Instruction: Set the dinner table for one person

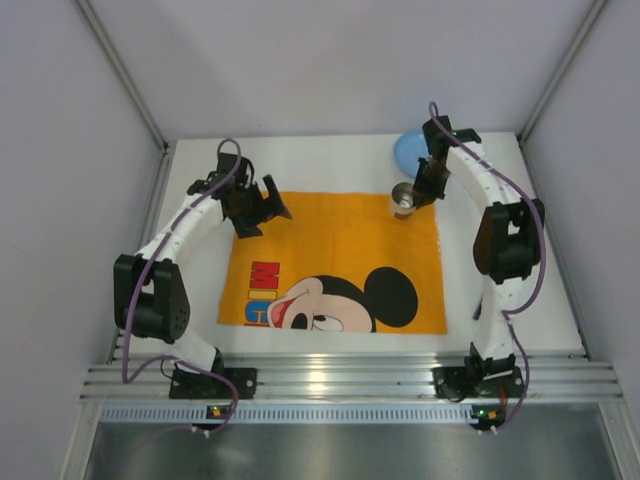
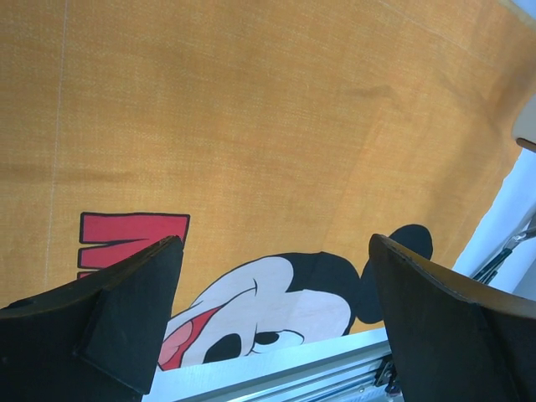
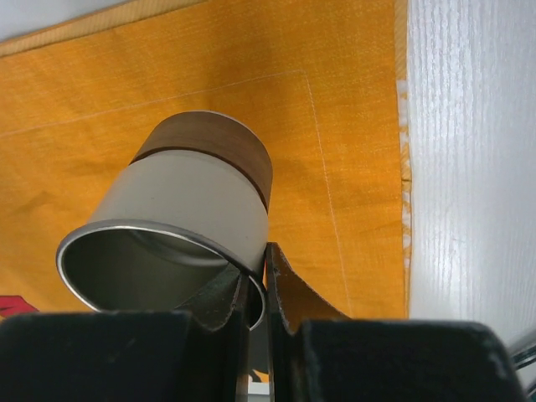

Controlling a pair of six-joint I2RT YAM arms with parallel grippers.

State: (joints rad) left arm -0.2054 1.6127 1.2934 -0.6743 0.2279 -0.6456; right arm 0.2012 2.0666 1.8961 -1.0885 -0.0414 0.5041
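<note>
Dinner table (image 1: pixel 330 165): white top, spans wall to wall. Orange Mickey placemat (image 1: pixel 340 250) lies flat on it, twd near edge. Blue dish (image 1: pixel 405 150) on table just past mat's far-R corner. L gripper (image 1: pixel 262 215) over mat's far-L part, jaws wide, empty. R gripper (image 3: pixel 255 289) pinches rim of metal cup (image 3: pixel 193 209) at mat's far-R corner, one finger inside, one outside.

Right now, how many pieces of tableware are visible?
2. A metal cup, pinched at its rim by the right gripper at the far right corner of the placemat; a blue dish behind it, partly hidden by that arm.
</note>
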